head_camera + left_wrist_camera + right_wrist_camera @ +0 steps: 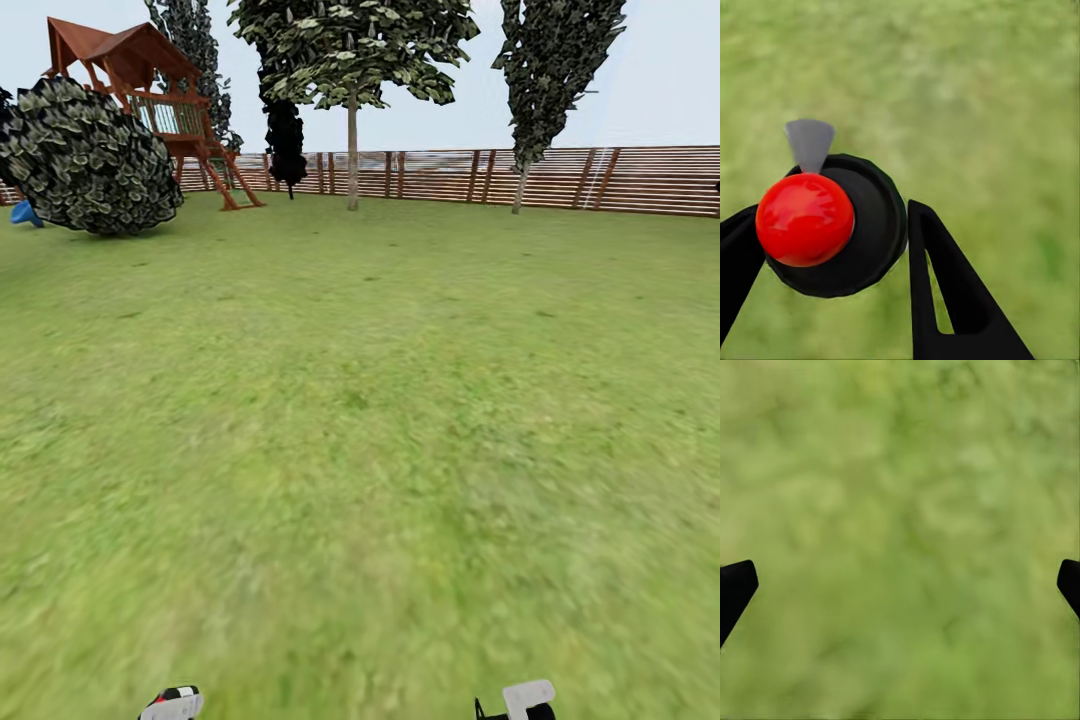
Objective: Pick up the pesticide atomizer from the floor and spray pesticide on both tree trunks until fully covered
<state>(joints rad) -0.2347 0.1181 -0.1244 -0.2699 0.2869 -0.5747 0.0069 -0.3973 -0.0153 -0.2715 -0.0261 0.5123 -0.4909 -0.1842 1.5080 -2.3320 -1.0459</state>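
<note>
Pickup looks done: the atomizer (pixel 832 225) sits between the left fingers (pixel 945 277), which are closed against its sides. Spraying remains; a tree (pixel 352 150) stands far off at twelve o'clock, across the lawn (pixel 360 450). The right fingers (pixel 735 589) are spread wide, empty.

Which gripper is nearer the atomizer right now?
Left. The left gripper has its fingers on either side of the pesticide atomizer, holding it above the lawn. The right gripper is open over grass with nothing between its fingers.
</note>
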